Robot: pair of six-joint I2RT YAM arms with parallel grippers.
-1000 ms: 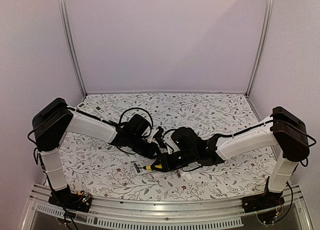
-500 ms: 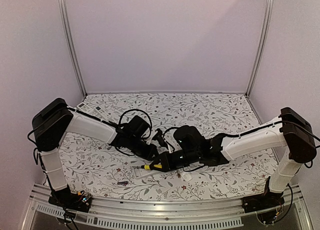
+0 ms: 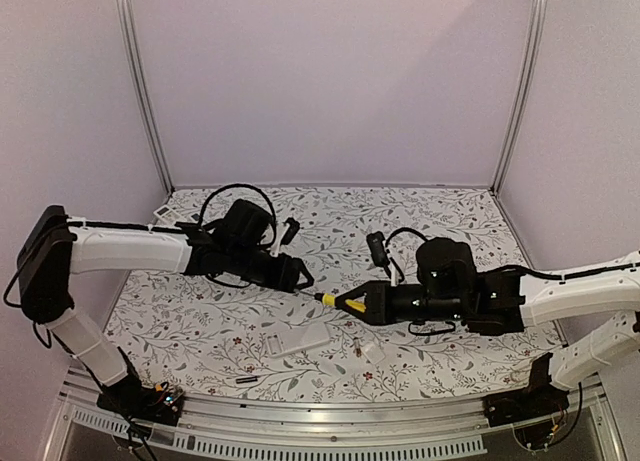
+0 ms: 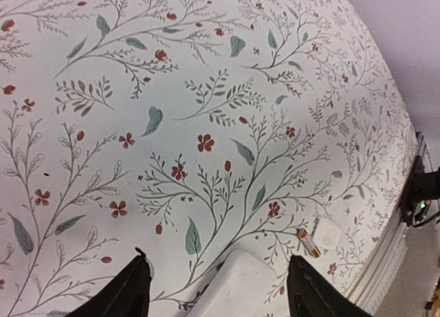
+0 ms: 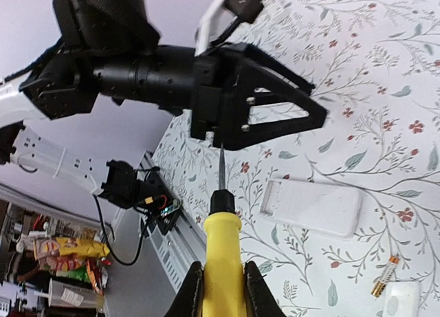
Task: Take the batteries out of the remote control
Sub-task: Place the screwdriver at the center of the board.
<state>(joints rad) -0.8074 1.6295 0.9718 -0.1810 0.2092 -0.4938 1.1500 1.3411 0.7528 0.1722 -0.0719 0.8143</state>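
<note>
We find one orange-and-red cylindrical battery point(image 4: 307, 242) lying loose on the floral-patterned table covering point(image 3: 450, 221), just beside a small flat white cover plate point(image 4: 328, 233). A thin dark cylindrical cell point(image 3: 245, 380) lies apart from these, near the front edge of the table (too small in the overhead view to confirm its markings).

The white rectangular plastic remote control point(image 5: 313, 207) lies flat between the two, near the orange-and-red cylindrical battery and about as near to the thin dark cylindrical cell. One end shows an open recess. We cannot tell whether any cell remains inside.

The left gripper point(image 4: 216, 262) hangs above the table over the remote's near end, its black fingers point(image 4: 127, 289) spread wide with nothing between them.

The right gripper point(image 5: 221, 286) is pinching the handle of a yellow-handled screwdriver with a dark metal shaft point(image 5: 221, 241). The shaft points toward the left gripper, and its tip stands close under that gripper's black body. We cannot tell whether the two touch. Both tools are raised clear of the remote.
</note>
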